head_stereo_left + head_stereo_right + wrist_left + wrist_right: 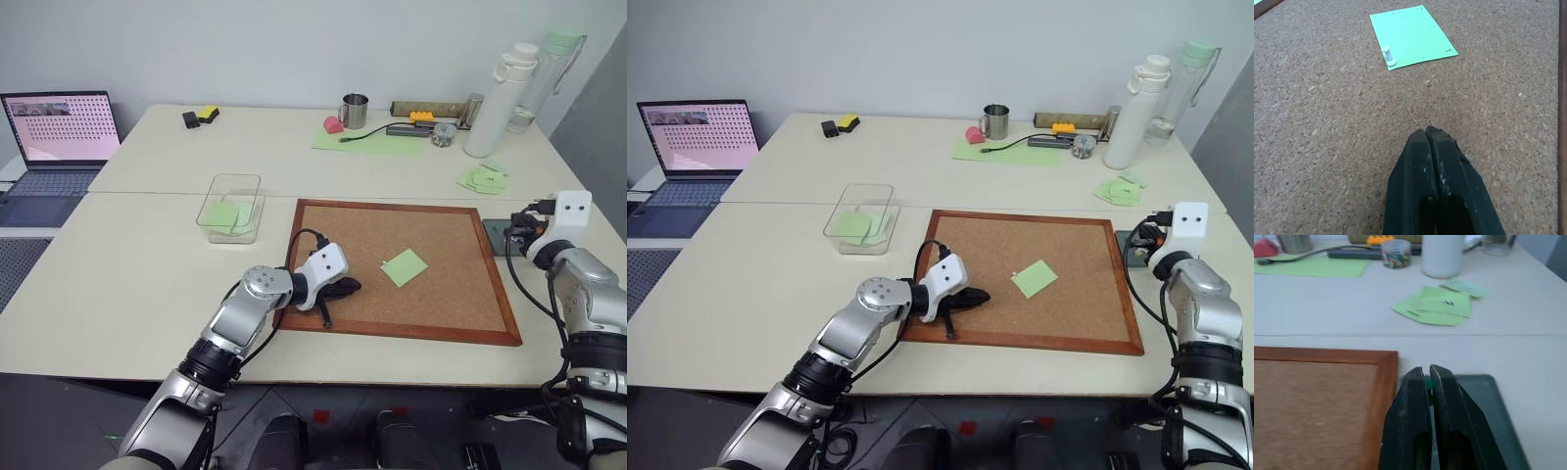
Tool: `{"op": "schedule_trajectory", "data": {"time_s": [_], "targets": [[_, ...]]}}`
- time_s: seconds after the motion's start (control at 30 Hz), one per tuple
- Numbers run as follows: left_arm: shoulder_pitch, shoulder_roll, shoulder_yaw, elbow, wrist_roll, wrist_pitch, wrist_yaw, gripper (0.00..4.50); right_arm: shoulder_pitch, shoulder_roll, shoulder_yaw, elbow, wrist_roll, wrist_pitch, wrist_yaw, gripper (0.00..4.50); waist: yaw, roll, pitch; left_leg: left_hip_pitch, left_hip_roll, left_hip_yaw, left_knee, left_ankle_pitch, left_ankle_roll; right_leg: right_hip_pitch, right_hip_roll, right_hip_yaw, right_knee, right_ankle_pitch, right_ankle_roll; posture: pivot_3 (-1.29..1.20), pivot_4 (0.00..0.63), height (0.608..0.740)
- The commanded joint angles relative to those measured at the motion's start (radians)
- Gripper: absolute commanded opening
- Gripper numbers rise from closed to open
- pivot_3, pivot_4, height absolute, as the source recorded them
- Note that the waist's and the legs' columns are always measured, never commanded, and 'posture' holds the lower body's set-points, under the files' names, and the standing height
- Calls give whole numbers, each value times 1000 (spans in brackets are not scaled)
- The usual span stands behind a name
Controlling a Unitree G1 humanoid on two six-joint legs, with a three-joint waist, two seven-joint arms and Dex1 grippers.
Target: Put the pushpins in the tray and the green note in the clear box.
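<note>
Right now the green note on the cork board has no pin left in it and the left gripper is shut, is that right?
Not quite. The green note on the cork board has one pin standing in its corner, as the left wrist view shows. The left gripper is shut.

A laptop (59, 147) sits far left, a metal mug (354, 111) and white bottle (498, 106) along the table's back.

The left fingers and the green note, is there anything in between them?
Just bare cork board between the shut left fingers and the green note, seen in the left wrist view.
</note>
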Motion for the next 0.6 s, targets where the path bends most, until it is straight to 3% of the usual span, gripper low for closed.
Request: {"op": "schedule_trajectory", "data": {"time_s": [0.03, 0.1, 0.13, 0.17, 0.3, 0.37, 0.6], "targets": [[48, 36, -3, -8, 23, 50, 10, 0, -57, -22, 1, 131, -20, -93, 41, 26, -1, 0, 0, 0, 0, 0, 0, 0, 0, 0, 0, 0, 0, 0, 0, 0, 150, 740], [58, 41, -2, -22, 23, 55, 15, 0, -73, -28, 7, 184, -32, -130, 57, 26, -3, 0, 0, 0, 0, 1, 0, 0, 0, 0, 0, 1, 0, 0, 0, 0, 150, 740], [61, 42, 0, -27, 23, 59, 18, 0, -79, -28, 5, 199, -30, -139, 64, 510, -4, 0, 0, 0, 0, 1, 0, 0, 0, 0, 0, 1, 0, 0, 0, 0, 150, 740], [63, 44, 2, -31, 22, 61, 20, 0, -84, -28, 3, 208, -26, -144, 70, 526, -5, 0, 0, 0, 0, 1, 0, 0, 0, 0, 0, 1, 0, 0, 0, 0, 150, 740], [62, 46, 4, -34, 20, 65, 24, 0, -97, -33, 1, 224, -26, -174, 74, 1587, -7, 0, 0, 0, 0, 1, 0, 0, 0, 0, 0, 1, 0, 0, 0, 0, 150, 740], [58, 44, 3, -31, 19, 65, 26, 0, -92, -35, -2, 206, -20, -174, 78, 1910, -7, 0, 0, 0, 0, 0, 0, 0, 0, 0, 0, 1, 0, 0, 0, 0, 150, 740], [52, 36, -1, -20, 19, 56, 28, 0, -26, 5, -22, -48, 72, -76, 104, 1910, -6, 0, 0, 0, 0, 0, 0, 0, 0, 0, 0, 1, 0, 0, 0, 0, 150, 740]]}}
